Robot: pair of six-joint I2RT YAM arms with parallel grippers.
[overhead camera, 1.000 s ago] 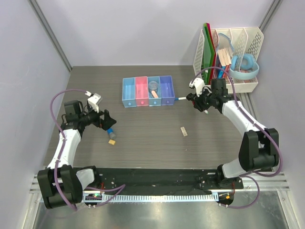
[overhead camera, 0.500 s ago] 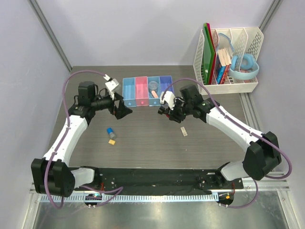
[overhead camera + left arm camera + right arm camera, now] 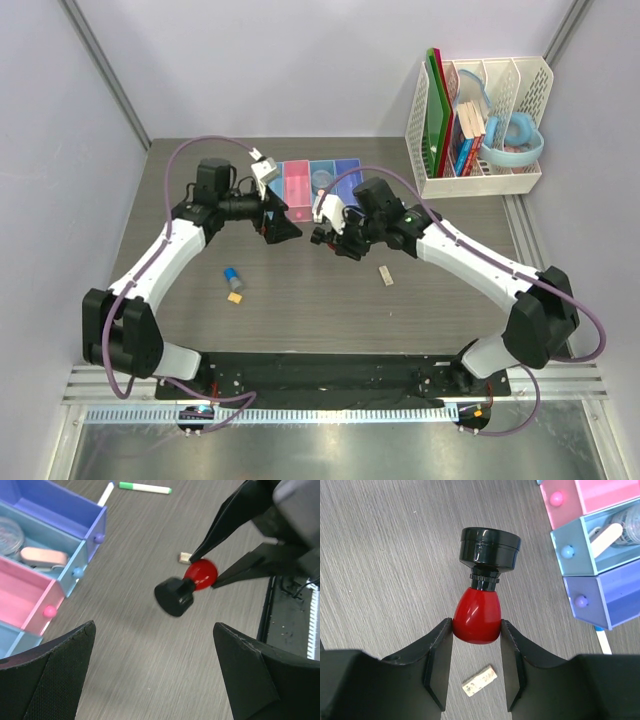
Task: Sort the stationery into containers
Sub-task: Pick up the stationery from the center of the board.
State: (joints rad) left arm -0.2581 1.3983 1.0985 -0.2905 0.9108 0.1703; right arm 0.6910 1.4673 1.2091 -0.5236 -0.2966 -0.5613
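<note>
Right gripper (image 3: 475, 626) pinching the red-bulbed, black-capped plastic piece (image 3: 489, 547)
Fingers are clenched on the red end, with the black cap poking toward the wide-spread left gripper (image 3: 154, 630), near the row of translucent blue and pink plastic bins (image 3: 75, 525).

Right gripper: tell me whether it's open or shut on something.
The right gripper is shut on the red-black piece: both fingers press its red bulb.

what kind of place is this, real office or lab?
Probably a lab robot cell: plain walls box in one table, the left arm and right arm are bolted along its near edge, with small bins and a file rack as props.
</note>
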